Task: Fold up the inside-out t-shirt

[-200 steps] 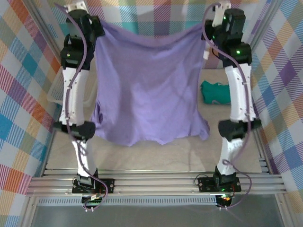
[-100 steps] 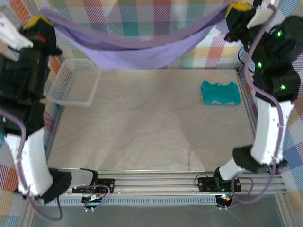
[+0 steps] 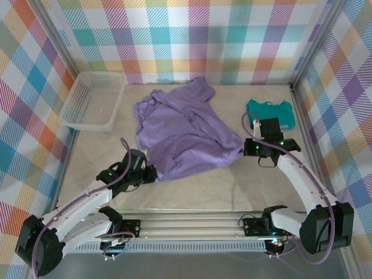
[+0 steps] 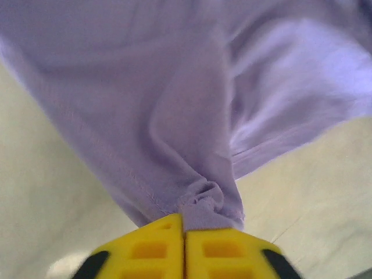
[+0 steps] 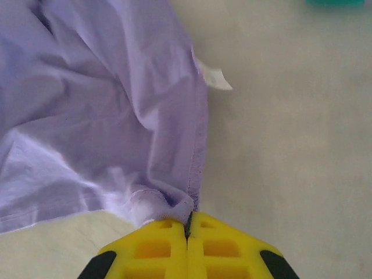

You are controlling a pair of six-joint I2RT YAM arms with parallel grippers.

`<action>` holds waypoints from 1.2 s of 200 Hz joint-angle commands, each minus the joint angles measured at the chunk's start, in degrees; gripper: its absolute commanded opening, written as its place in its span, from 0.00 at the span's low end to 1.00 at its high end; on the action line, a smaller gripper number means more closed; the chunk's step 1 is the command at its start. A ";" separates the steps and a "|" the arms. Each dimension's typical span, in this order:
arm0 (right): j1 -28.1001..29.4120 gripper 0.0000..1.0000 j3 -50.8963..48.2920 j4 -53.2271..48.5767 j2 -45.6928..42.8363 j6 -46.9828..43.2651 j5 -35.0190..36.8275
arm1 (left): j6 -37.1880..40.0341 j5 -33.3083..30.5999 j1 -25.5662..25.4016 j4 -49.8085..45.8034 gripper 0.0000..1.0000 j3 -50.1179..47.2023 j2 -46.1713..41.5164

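Note:
The inside-out t-shirt [image 3: 180,131], lavender-purple, lies rumpled on the table's middle, stretching from the back centre toward the front. My left gripper [image 3: 150,173] sits low at its near-left corner. In the left wrist view the yellow fingers [image 4: 151,244] are pressed together with a bunched hem of the t-shirt [image 4: 174,104] pinched at their tips [image 4: 185,224]. My right gripper [image 3: 244,148] is at the shirt's right corner. In the right wrist view it [image 5: 188,224] is shut on a fold of the shirt's [image 5: 99,104] seamed edge. A white label [image 5: 214,77] sticks out from that edge.
A small teal folded garment [image 3: 269,112] lies at the back right, just behind my right arm. A white mesh basket [image 3: 93,100] stands at the back left. Checked cloth walls [image 3: 192,35] close in the table on three sides.
Both arms have come down from high at the back to low over the table. The shirt, hanging stretched between them before, now lies rumpled on the table.

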 commanded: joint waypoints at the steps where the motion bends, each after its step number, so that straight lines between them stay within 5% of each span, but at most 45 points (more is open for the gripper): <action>1: -0.22 0.03 -0.35 3.81 0.00 2.45 0.84 | -2.93 -2.67 -2.35 4.94 0.26 2.27 0.29; 35: -0.22 0.02 0.95 4.72 3.83 3.31 1.13 | 7.30 -17.23 -10.72 2.79 0.67 10.22 6.20; 53: -0.30 0.02 3.50 3.84 4.40 2.53 1.57 | 16.47 -20.35 -15.68 7.45 0.77 13.41 12.79; 82: -2.59 0.01 8.02 1.10 4.69 1.95 -2.46 | 27.63 -7.16 -21.02 16.81 0.76 20.04 28.48; 118: -5.10 0.00 10.18 -0.99 2.10 3.38 -11.95 | 28.45 -0.21 -23.22 26.97 0.77 26.17 40.17; 210: -5.05 0.00 9.88 -1.74 1.45 3.12 -12.85 | 30.15 -1.68 -23.22 25.36 0.77 34.09 50.74; 240: -5.13 0.00 9.96 -2.06 1.26 2.86 -12.63 | 30.75 -3.04 -22.92 24.38 0.70 34.87 51.89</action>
